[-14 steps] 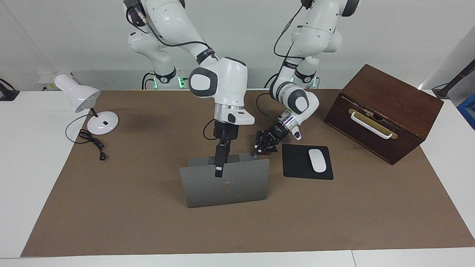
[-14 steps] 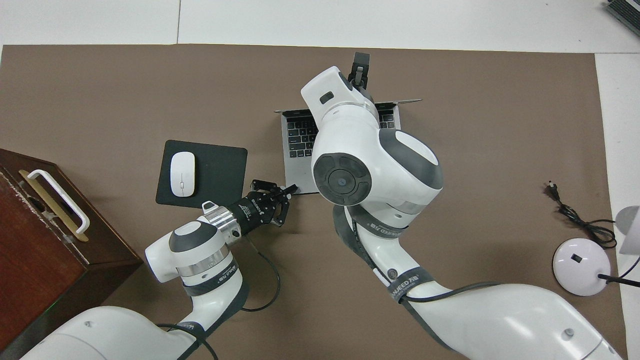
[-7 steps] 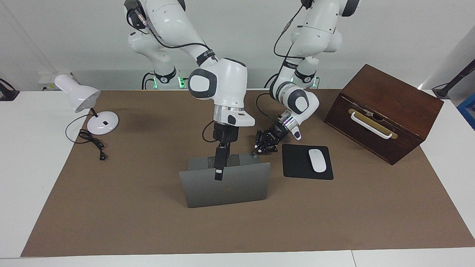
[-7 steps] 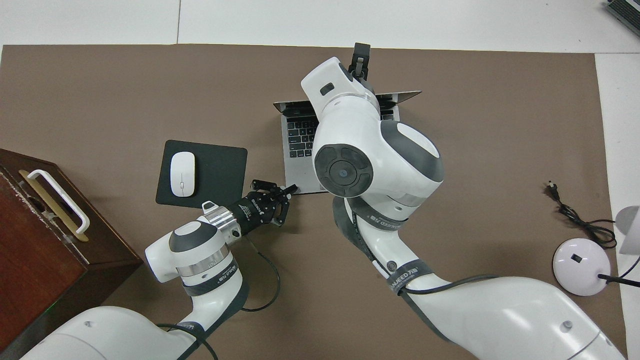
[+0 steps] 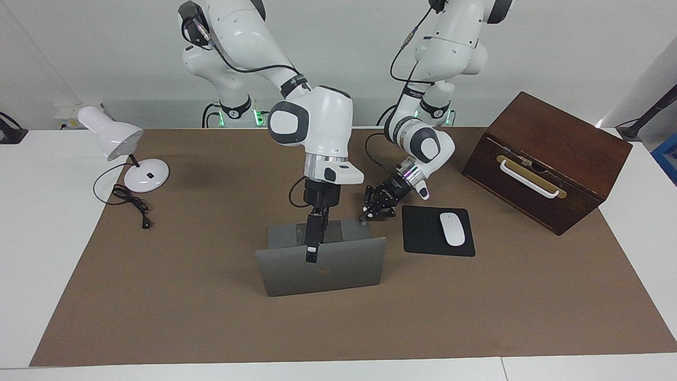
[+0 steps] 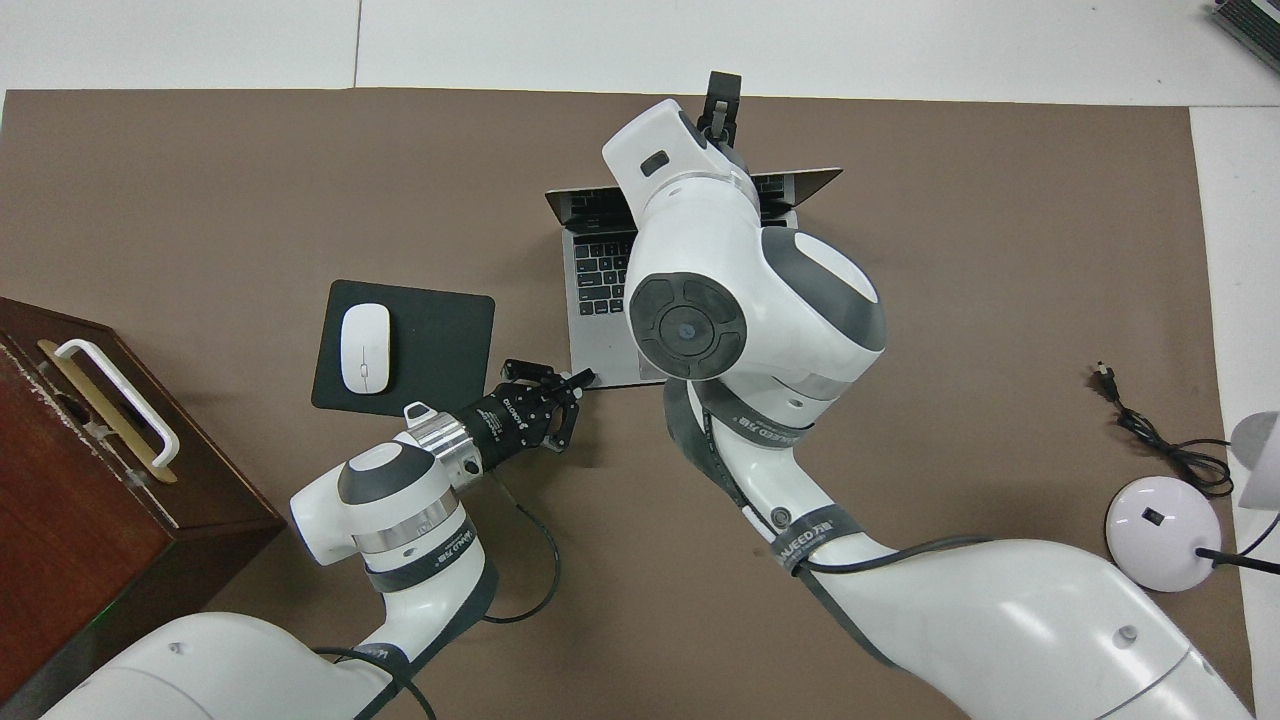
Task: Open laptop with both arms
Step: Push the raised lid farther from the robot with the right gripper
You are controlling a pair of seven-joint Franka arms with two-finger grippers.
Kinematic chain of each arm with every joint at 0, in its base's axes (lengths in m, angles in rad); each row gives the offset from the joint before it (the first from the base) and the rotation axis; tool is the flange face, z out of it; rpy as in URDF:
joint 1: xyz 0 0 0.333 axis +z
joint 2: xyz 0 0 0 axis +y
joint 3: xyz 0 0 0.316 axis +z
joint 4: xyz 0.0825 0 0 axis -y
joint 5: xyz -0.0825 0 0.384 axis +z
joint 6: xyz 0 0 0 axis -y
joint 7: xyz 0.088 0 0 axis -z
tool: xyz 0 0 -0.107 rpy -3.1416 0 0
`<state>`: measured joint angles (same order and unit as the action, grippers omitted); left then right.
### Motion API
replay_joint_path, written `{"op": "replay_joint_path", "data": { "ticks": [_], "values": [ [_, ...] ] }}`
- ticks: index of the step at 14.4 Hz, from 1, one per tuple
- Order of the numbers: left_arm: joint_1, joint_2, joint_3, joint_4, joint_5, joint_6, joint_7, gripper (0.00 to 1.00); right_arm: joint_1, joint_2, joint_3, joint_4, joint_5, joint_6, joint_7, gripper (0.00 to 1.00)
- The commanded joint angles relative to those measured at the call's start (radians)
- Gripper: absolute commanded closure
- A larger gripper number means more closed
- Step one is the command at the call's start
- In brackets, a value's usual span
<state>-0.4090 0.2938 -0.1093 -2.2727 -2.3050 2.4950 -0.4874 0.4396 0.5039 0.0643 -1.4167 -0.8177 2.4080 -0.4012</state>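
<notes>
Overhead view, from the bottom of the frame upward: two glossy white arms with grey joint caps rise over a matte brown mat (image 6: pixel 200 180) that covers most of the pale worktop (image 6: pixel 700 40). The left tool (image 6: pixel 583 377), a black linkage of small bars on a metal wrist ring, is fully closed with nothing in it. Its tip touches the corner of the laptop (image 6: pixel 600 280) base that lies nearest the robots, on the mouse pad's side.

The laptop sits in the middle of the frame, a thin silver-grey metal slab with a dark keyboard, its lid raised to about upright. Beside it, toward the left arm's end, lies a flat black square mouse pad (image 6: pixel 430 340) carrying a smooth white oval mouse (image 6: pixel 365 347). A dark polished wooden box (image 6: pixel 70 480) with a white handle stands at the lower edge, on the left arm's side. A white round-based lamp (image 6: pixel 1160 530) with a black cord stands on the right arm's side.

Near the top of the frame the right tool (image 6: pixel 722 95), narrow and black, shows above the lid's upper edge, though its wrist hides much of the keyboard.

The facing view shows what that wrist hides. The right tool (image 5: pixel 311 256) is wide open astride the lid's top edge at its middle, one finger lying down the outer face just above the logo. The lid (image 5: pixel 344 270) leans slightly away from the robots. The left tool (image 5: pixel 364 217) points slantwise down onto the base corner.
</notes>
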Motion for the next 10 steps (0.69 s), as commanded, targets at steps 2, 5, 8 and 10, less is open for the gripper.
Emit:
{"op": "replay_joint_path", "data": {
  "ticks": [2, 5, 8, 10],
  "values": [
    [0.013, 0.033, 0.003, 0.007, -0.022, 0.001, 0.029, 1.00, -0.009, 0.045, 0.003, 0.070, -0.057, 0.006, -0.021, 0.00],
    [0.013, 0.033, 0.003, 0.007, -0.022, 0.001, 0.029, 1.00, -0.009, 0.045, 0.005, 0.070, -0.075, 0.008, -0.021, 0.00],
    [0.013, 0.033, 0.003, 0.007, -0.022, 0.001, 0.029, 1.00, -0.010, 0.041, 0.009, 0.068, -0.049, -0.006, -0.018, 0.00],
    [0.013, 0.033, 0.003, 0.007, -0.022, 0.001, 0.029, 1.00, -0.027, 0.033, 0.009, 0.061, -0.011, -0.035, -0.018, 0.00]
  ]
}}
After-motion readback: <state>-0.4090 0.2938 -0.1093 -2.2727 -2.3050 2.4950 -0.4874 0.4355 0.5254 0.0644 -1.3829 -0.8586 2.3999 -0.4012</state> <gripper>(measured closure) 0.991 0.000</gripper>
